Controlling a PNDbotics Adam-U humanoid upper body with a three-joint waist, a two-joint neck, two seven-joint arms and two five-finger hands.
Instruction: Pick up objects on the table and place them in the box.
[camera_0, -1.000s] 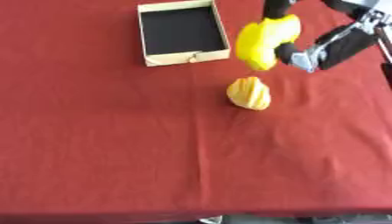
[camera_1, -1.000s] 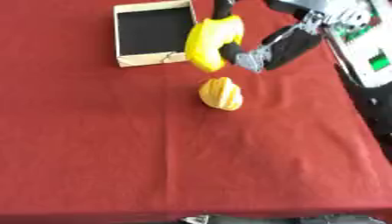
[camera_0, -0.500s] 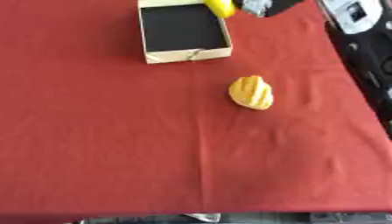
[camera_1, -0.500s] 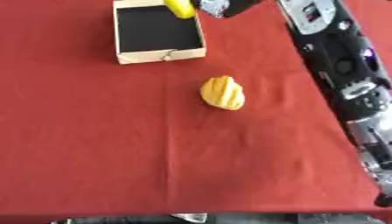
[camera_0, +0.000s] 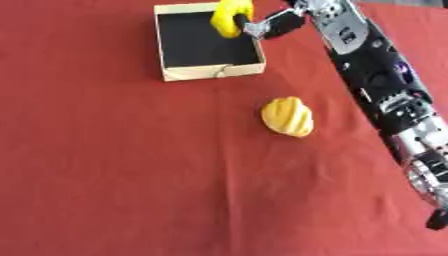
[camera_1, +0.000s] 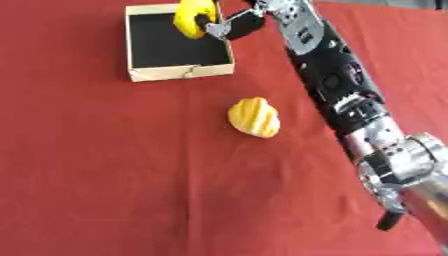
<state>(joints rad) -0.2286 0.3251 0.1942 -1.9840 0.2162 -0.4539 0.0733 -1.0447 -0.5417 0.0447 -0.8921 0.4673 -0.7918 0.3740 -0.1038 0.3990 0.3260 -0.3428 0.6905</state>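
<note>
Nearest is bare red tablecloth (camera_0: 131, 190), slightly creased, nothing on it in the lower half. Mid-table, a ridged yellow croissant-like bread (camera_0: 288, 116) lies on its side, in the same spot as 1 s ago and untouched; it sits well apart from the box, toward the robot's right. The right arm stretches diagonally up the right side of both views. At the far end the right hand (camera_0: 278, 26) has its fingers curled round a plain yellow object (camera_0: 230, 16) and holds it over the far right corner of the box (camera_0: 213, 72), a shallow cream-walled tray w/ a black inside. 1 s ago that hand carried the object beside the box, nearer the ridged bread; now it's above the opening, so item 1 looks about ready for release, though I can't tell if it's touching the floor of the box yet. One item then remains. Left hand isn't visible. Of the room, only a thin dark strip shows beyond the cloth at top right.
</note>
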